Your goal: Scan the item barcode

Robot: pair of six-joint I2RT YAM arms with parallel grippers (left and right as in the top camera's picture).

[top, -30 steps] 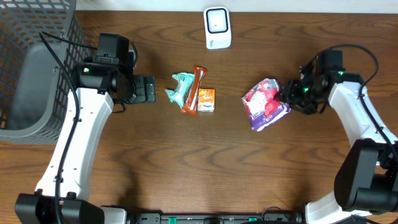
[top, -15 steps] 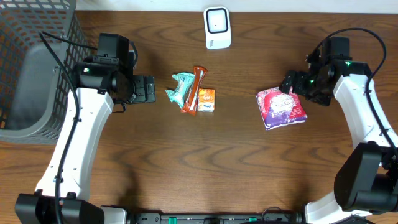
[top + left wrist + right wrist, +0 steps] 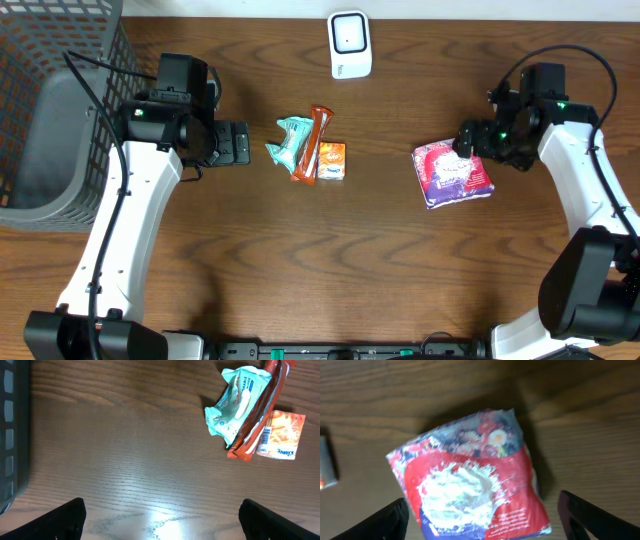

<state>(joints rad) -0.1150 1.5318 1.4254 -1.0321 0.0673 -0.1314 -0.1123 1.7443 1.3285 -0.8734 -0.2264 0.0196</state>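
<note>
The worktop [image 3: 300, 270] is dark brown wood with a strong wavy grain, and a pale strip of wall runs along its far edge. A grey wire basket [image 3: 60, 60] fills the far left corner. A white scanner [image 3: 350, 45] sits at the middle of the far edge. Near the centre lie a teal packet [image 3: 290, 140], a brown-orange bar [image 3: 312, 145] and a small orange box [image 3: 332, 160], all touching. The pink and purple packet [image 3: 453, 173] lies flat toward the right edge, well apart from the scanner. The right claw [image 3: 468, 140] hovers at the packet's far right corner, released, fingers spread wide with nothing gripped. The left claw [image 3: 240, 145] is also released, over bare wood left of the central cluster.
</note>
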